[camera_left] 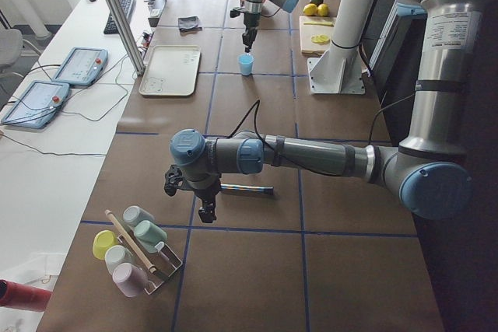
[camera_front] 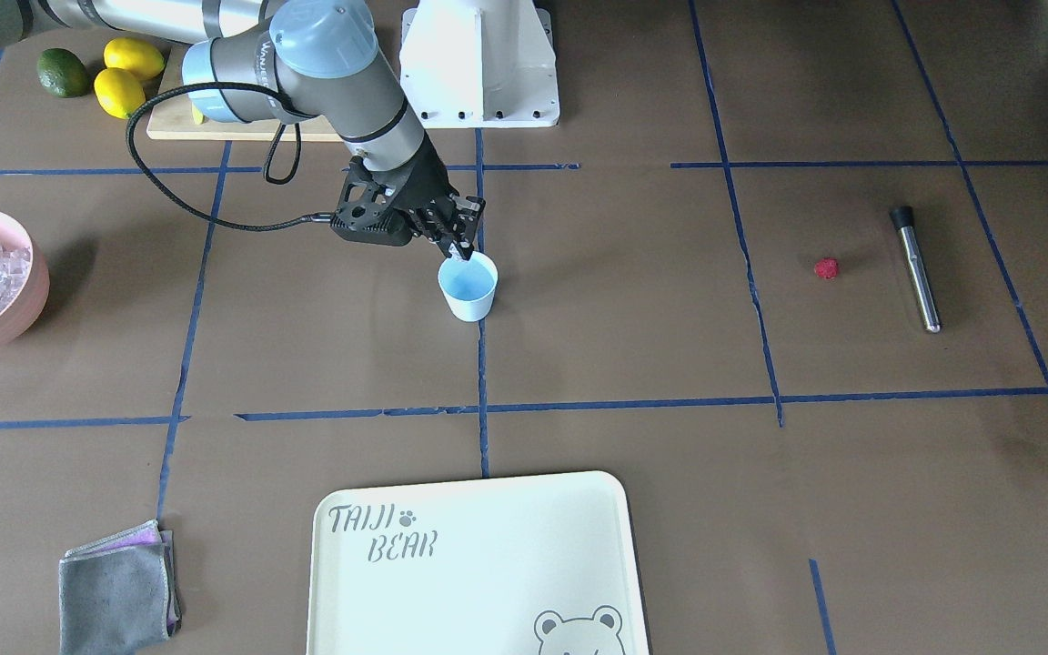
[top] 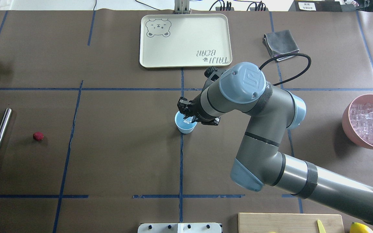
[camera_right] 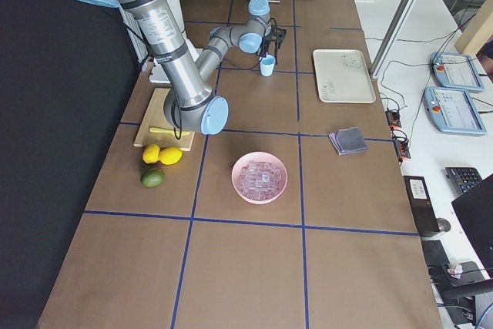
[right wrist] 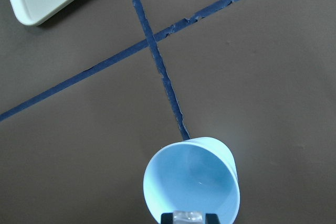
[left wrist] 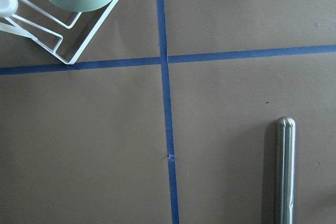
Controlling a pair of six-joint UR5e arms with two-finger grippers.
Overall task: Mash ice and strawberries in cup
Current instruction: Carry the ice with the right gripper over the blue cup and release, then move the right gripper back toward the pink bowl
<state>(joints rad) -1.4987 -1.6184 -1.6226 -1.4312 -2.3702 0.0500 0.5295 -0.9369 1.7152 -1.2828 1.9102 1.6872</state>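
Bearing "TAIJI BEAR" lettering, the tray (camera_front: 506, 573) lies near the cup (camera_front: 468, 289).

- The right arm (top: 264, 129) reaches from the robot-side edge of the table (camera_front: 633, 300) toward its middle, with the elbow sharply bent.
- Its wrist tips the right gripper (camera_front: 464, 246) steeply downward.
- The fingers (right wrist: 167, 217) pinch a small clear ice cube (right wrist: 189, 216) between their tips.
- The left arm (camera_left: 311, 157) stretches low and nearly level toward the table's left end.
- The left gripper (camera_left: 207, 213) points straight down, close above the table; its jaws stand wide open.
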